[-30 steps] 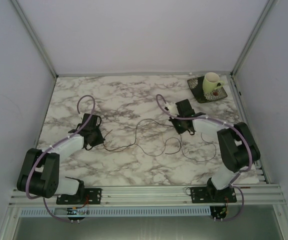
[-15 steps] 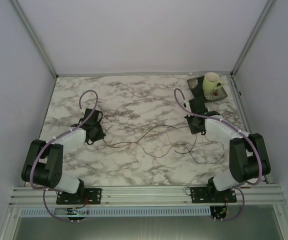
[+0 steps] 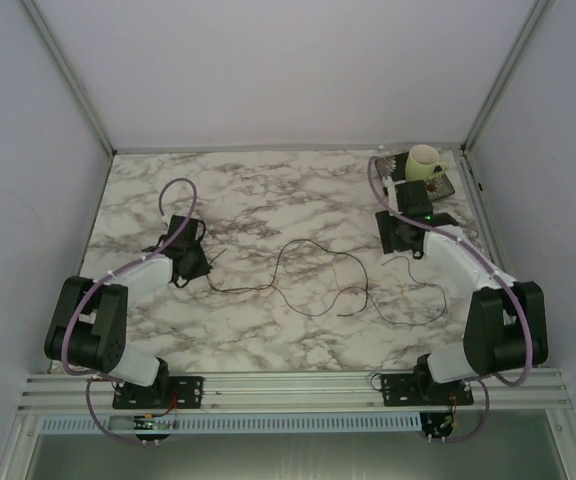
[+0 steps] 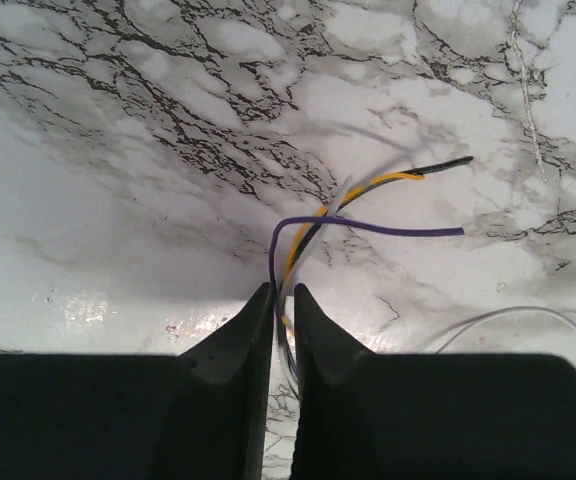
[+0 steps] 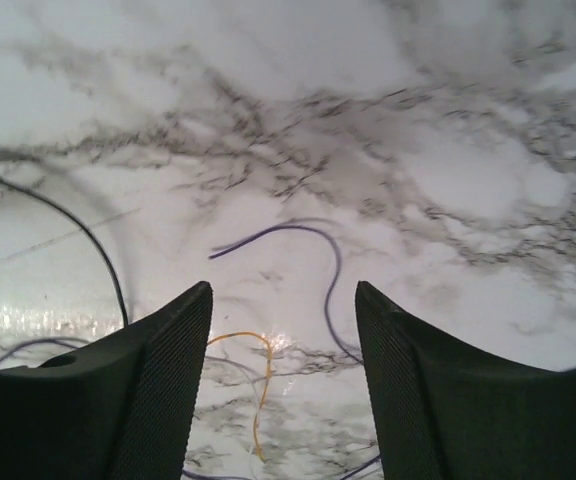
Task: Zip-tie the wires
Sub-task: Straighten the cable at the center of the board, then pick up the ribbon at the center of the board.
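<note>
- Step in hand, as I judge it: gathering the wires (image 4: 393, 229) into one bundle before any tie goes on; no zip tie shows in any view.
- The left gripper (image 4: 281, 297) has its fingers pinched almost together on one end of the wires; purple, yellow and black ends fan out just ahead of its tips, over the marble table (image 4: 118, 150).
- From there the wires trail off in loose loops toward the right gripper (image 5: 283, 292); its fingers stand wide apart with nothing between them, and purple and yellow strands lie directly beneath and slightly ahead of it.
- The right fingertips are clear of the table.
- Next move, likely: move the right gripper on toward the mug and coaster at the back right; the slack between the two grippers stays where it lies.
</note>
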Tool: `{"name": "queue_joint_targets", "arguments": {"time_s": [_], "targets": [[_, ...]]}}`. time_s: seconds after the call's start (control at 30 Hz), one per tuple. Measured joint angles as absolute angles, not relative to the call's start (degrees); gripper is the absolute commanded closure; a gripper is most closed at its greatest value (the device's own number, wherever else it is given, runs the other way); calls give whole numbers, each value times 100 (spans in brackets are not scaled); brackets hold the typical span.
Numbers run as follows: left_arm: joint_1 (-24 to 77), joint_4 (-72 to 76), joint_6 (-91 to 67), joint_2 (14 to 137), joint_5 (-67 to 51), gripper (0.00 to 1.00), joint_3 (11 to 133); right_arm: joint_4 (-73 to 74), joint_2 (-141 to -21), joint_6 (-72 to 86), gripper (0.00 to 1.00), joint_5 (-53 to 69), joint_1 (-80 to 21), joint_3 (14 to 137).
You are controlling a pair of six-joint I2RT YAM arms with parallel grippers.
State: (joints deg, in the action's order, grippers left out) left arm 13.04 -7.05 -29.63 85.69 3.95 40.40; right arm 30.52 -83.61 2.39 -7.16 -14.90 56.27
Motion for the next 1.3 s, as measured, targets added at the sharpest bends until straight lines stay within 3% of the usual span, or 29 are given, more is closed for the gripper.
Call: {"name": "queue_joint_targets", "arguments": {"time_s": [0.13,0.37,0.67,0.97,1.3], "targets": [[1302,-729,-2926,8534,416,65,4051,2812,-8012,528,30,-788,-1194,5673],[1291,-1125,-2799,8482,572,33,4224,2132,-7870,1063,31,-985,-882,5636],[1135,-1507,-2720,7911,587,2,4792,1212,-8685,1739,36,-1085,-751,5636],[980,-1422,-2502,7054,252,0,5179,694,-9874,2388,37,-1284,-934,6213],[980,-1098,-2257,6512,-5,0,5148,635,-10906,3315,37,-2338,-1321,7297]]}}
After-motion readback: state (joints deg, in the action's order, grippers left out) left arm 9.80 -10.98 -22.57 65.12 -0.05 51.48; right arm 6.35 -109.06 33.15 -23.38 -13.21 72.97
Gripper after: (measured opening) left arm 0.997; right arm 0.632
